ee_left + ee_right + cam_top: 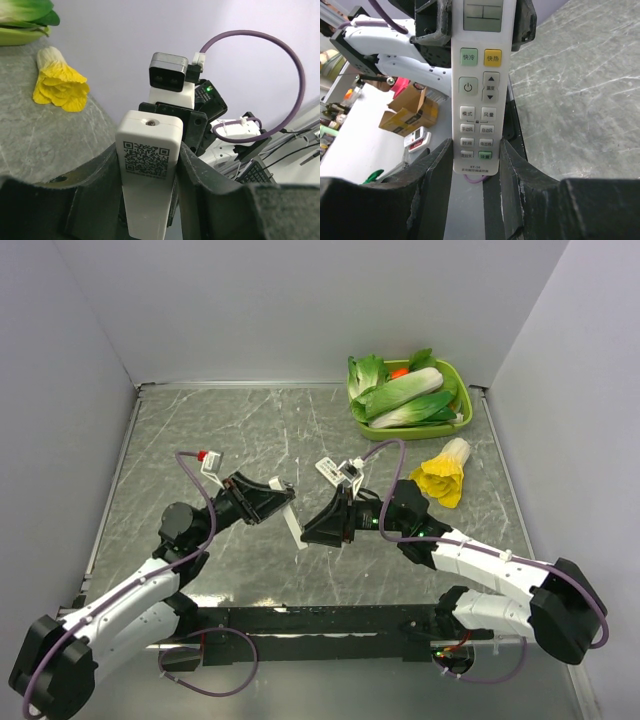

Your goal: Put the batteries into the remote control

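A white remote control (293,527) hangs in the air above the middle of the marble table, held from both ends. My left gripper (285,502) is shut on one end; the left wrist view shows the remote's (147,165) plain back with a QR code, squeezed between both fingers of the left gripper (149,152). My right gripper (308,530) is shut on the other end; its wrist view shows the remote's (479,100) button face, with green and yellow keys, and the right gripper's (476,145) fingertips pressing its sides. The batteries are out of view.
A green tray (462,420) of leafy greens sits at the back right corner. A yellow and white cabbage-like piece (443,475) lies in front of it, behind my right arm. Grey walls enclose the table on three sides.
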### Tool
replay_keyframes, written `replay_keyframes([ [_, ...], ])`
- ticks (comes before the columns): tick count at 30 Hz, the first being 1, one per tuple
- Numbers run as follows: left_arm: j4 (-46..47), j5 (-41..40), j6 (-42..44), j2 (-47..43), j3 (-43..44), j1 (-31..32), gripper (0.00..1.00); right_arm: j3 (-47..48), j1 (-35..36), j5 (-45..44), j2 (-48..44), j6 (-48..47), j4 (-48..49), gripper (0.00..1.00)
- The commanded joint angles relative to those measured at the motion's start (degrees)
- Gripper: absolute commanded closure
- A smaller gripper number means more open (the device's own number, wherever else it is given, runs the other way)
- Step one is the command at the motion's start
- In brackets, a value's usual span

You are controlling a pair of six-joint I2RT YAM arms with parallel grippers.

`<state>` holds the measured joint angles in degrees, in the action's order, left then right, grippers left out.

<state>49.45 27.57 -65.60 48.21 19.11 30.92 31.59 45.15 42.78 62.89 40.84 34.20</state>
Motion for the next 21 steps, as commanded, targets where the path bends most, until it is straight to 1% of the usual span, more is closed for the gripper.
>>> replay_keyframes([
  [1,-12.6,-8.6,3.5,-4.1,3.6,0.8,0.98,0.7,0.6,-2.6,-3.6,-4.3,-0.3,0.48],
  [2,-19.8,-10.8,3.9,-4.7,4.9,0.8,0.98,0.8,0.6,-5.0,-4.4,-5.2,-3.6,0.41],
  [3,-23.1,-12.6,4.1,-5.3,5.7,1.0,0.98,1.1,0.6,-6.3,-5.8,-7.3,-5.2,0.35],
  [4,-26.0,-15.9,4.3,-6.2,6.5,1.1,0.98,1.2,1.1,-7.7,-6.5,-8.6,-6.9,0.26],
  [5,-29.6,-18.0,4.1,-6.5,7.9,1.2,0.98,1.7,1.3,-10.8,-7.3,-9.6,-9.7,0.23],
  [6,-35.3,-19.7,3.9,-6.8,8.7,1.8,0.98,2.0,1.6,-12.2,-8.4,-11.7,-11.3,0.20],
  [7,-38.2,-23.4,3.9,-7.2,9.3,2.0,0.98,2.3,2.7,-14.0,-8.7,-12.7,-12.5,0.15],
  [8,-40.3,-24.9,3.6,-7.5,10.3,2.3,0.98,2.9,3.3,-15.7,-9.0,-13.8,-13.4,0.14],
  [9,-43.3,-26.3,3.6,-7.5,10.7,2.8,0.98,3.1,4.0,-19.5,-9.2,-15.4,-14.6,0.12],
  [11,-45.3,-27.4,2.7,-7.7,11.5,3.3,0.98,3.5,6.6,-23.3,-8.9,-17.1,-14.9,0.11],
  [12,-46.8,-29.3,2.4,-7.6,11.7,3.5,0.98,3.6,7.7,-27.8,-8.3,-18.8,-14.9,0.11],
  [15,-48.2,-31.1,1.4,-7.2,12.4,4.0,0.98,4.2,12.1,-33.8,-6.3,-22.7,-14.2,0.12],
  [16,-48.8,-31.4,1.2,-6.9,12.6,4.1,0.98,4.4,13.5,-37.8,-5.7,-23.8,-13.4,0.12],
  [18,-49.1,-31.9,0.8,-6.6,13.0,4.2,0.98,5.1,16.8,-42.1,-3.5,-26.6,-12.4,0.12],
  [19,-49.3,-32.1,0.7,-6.5,13.2,4.2,0.98,5.4,17.7,-45.8,-2.5,-27.3,-11.7,0.12],
  [21,-50.8,-33.1,0.4,-6.5,13.4,4.3,0.98,6.3,20.1,-48.9,-0.1,-29.0,-11.2,0.13],
])
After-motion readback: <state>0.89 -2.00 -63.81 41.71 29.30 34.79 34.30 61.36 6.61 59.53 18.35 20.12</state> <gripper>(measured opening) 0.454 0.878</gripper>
